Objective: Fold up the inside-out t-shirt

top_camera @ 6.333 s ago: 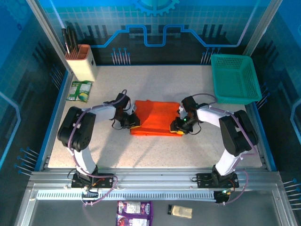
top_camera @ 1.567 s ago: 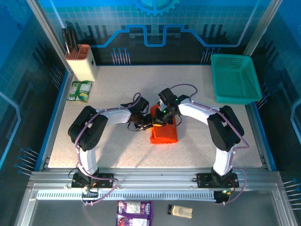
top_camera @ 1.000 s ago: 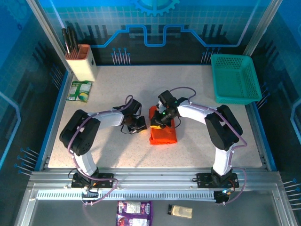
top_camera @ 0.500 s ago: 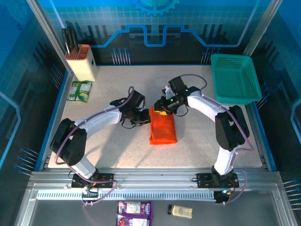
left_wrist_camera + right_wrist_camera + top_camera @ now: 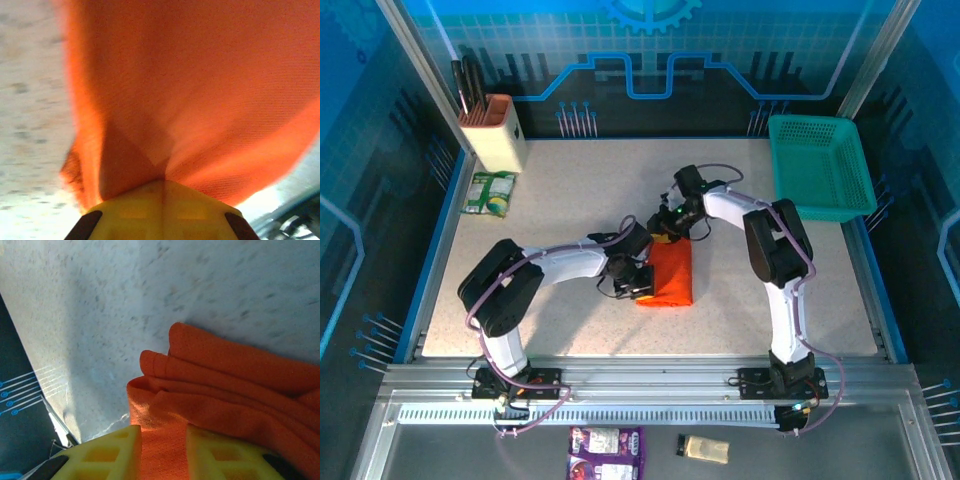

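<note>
The inside-out t-shirt (image 5: 670, 275) is a bright orange, narrow folded bundle lying mid-table. My left gripper (image 5: 636, 282) is at its near left edge. In the left wrist view the yellow fingers (image 5: 135, 210) meet tip to tip, and the left gripper (image 5: 162, 182) is shut on a pinch of the t-shirt (image 5: 200, 90), which fans out from it. My right gripper (image 5: 667, 222) is at the bundle's far end. In the right wrist view its fingers (image 5: 120, 450) straddle a thick fold of the t-shirt (image 5: 210, 385), and the right gripper (image 5: 162, 442) is part open and holds nothing yet.
A teal mesh basket (image 5: 820, 165) stands at the back right. A tan knife holder (image 5: 492, 130) and a green packet (image 5: 488, 192) sit at the back left. Blue rails border the table, and small packets (image 5: 606, 445) lie below the front rail.
My left gripper has moved from the shirt's far left corner down to its near left edge. The right gripper stays at the far end, shifted slightly. The bundle's near end now looks a little wider.
</note>
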Controlling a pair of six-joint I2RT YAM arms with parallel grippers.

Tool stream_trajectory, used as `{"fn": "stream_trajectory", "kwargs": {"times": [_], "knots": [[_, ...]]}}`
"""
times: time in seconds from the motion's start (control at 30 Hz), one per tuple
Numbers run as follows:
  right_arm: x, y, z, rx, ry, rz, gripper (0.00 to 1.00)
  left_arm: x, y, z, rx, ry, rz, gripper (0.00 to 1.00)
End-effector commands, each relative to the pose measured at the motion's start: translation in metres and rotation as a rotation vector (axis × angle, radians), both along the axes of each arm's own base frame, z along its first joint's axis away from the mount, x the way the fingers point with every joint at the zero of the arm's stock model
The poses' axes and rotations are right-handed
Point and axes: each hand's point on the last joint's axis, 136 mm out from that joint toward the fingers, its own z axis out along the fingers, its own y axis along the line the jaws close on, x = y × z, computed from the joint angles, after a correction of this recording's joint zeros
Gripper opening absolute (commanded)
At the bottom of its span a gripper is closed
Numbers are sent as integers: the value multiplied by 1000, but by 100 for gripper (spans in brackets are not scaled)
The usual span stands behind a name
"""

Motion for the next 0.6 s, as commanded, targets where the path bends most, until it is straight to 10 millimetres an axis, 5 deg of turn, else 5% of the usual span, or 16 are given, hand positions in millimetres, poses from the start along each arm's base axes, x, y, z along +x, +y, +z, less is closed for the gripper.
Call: {"fn": "stream_trajectory", "kwargs": {"times": [0.0, 0.17, 0.33, 0.57], "knots": [[3, -37, -11, -54, 11, -60, 29, 6, 28, -13, 37, 16, 78, 5], [-27, -77, -7, -88, 27, -117, 29, 24, 57, -12, 58, -1, 126, 5], [-81, -92, -2, -91, 66, -128, 29, 57, 72, -10, 69, -24, 145, 4], [-109, -102, 44, -154, -39, -111, 30, 89, 68, 34, 40, -122, 98, 6]]}}
